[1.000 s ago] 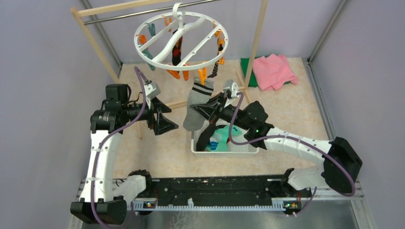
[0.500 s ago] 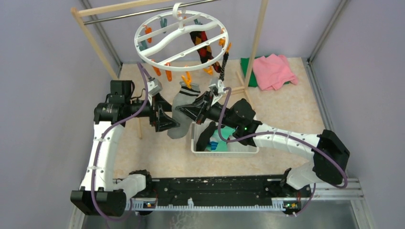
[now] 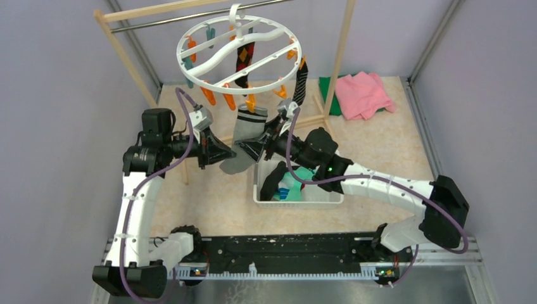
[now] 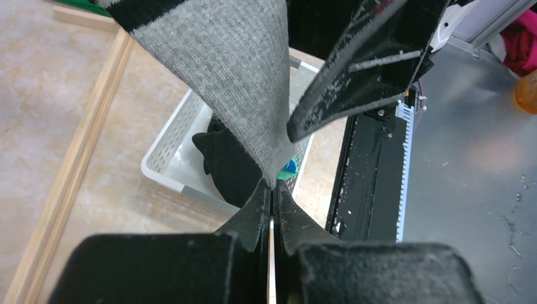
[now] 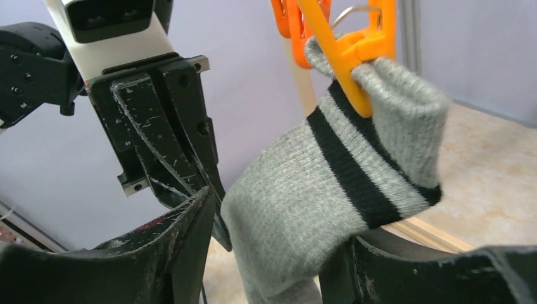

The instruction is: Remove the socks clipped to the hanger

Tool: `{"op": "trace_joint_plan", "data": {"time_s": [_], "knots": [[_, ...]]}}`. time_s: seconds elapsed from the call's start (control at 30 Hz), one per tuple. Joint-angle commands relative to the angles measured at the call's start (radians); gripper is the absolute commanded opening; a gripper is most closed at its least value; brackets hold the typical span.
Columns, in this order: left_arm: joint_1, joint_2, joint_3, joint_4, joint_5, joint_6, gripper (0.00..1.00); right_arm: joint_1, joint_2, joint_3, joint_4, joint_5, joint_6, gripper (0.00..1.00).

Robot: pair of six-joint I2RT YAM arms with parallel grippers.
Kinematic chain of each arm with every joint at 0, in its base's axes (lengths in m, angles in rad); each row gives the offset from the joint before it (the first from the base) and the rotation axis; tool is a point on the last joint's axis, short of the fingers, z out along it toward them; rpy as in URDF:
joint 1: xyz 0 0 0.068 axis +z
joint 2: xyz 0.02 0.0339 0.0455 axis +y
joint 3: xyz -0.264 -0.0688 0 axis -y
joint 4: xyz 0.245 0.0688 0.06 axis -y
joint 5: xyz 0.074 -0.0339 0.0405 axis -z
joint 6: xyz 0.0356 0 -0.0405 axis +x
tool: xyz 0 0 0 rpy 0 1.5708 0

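Observation:
The hanger (image 3: 240, 50), a white ring with orange and teal clips, hangs from the rack's bar. An orange clip (image 5: 342, 50) holds a grey sock with black stripes (image 3: 249, 126) by its cuff. My left gripper (image 3: 227, 154) is shut on the lower end of this grey sock (image 4: 234, 76), pinching it at the tips (image 4: 272, 187). My right gripper (image 3: 261, 142) stands open around the grey sock (image 5: 329, 190), one finger (image 5: 183, 247) apart from it on the left. An argyle sock (image 3: 244, 60) and a black-white striped sock (image 3: 301, 79) stay clipped to the ring.
A white slotted basket (image 3: 297, 197) under my right arm holds a black sock (image 4: 228, 168) and a teal one. Pink cloth (image 3: 361, 95) and green cloth (image 3: 328, 85) lie at the back right. The wooden rack's posts (image 3: 126, 60) flank the hanger.
My left gripper closed on the grey sock's lower end. My right gripper, shut before, has opened. The hanger has turned and the sock swung left.

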Motion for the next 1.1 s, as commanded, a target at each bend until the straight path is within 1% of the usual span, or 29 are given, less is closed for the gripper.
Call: {"op": "trace_joint_plan", "data": {"time_s": [0.0, 0.1, 0.2, 0.27, 0.4, 0.6, 0.9, 1.07], "knots": [[-0.006, -0.035, -0.025, 0.104, 0.012, -0.024, 0.0, 0.004, -0.09, 0.048, -0.068, 0.055, -0.043, 0.57], [-0.007, -0.028, -0.027, 0.106, 0.0, -0.03, 0.0, 0.003, -0.123, 0.063, -0.125, 0.077, -0.095, 0.62], [-0.007, -0.028, -0.026, 0.107, -0.007, -0.034, 0.0, -0.032, -0.14, 0.096, -0.163, 0.024, -0.113, 0.67], [-0.009, -0.029, -0.029, 0.11, -0.009, -0.037, 0.0, -0.073, -0.127, 0.146, -0.209, -0.051, -0.104, 0.68], [-0.013, -0.034, -0.033, 0.113, -0.014, -0.043, 0.0, -0.149, -0.1, 0.225, -0.242, -0.21, -0.055, 0.68], [-0.021, -0.045, -0.043, 0.127, -0.008, -0.053, 0.0, -0.174, -0.062, 0.304, -0.299, -0.232, -0.091, 0.67], [-0.035, -0.056, -0.068, 0.161, -0.005, -0.077, 0.0, -0.186, -0.02, 0.327, -0.248, -0.265, -0.088, 0.66], [-0.048, -0.062, -0.079, 0.166, -0.006, -0.079, 0.0, -0.188, 0.009, 0.317, -0.181, -0.291, -0.053, 0.66]]}}
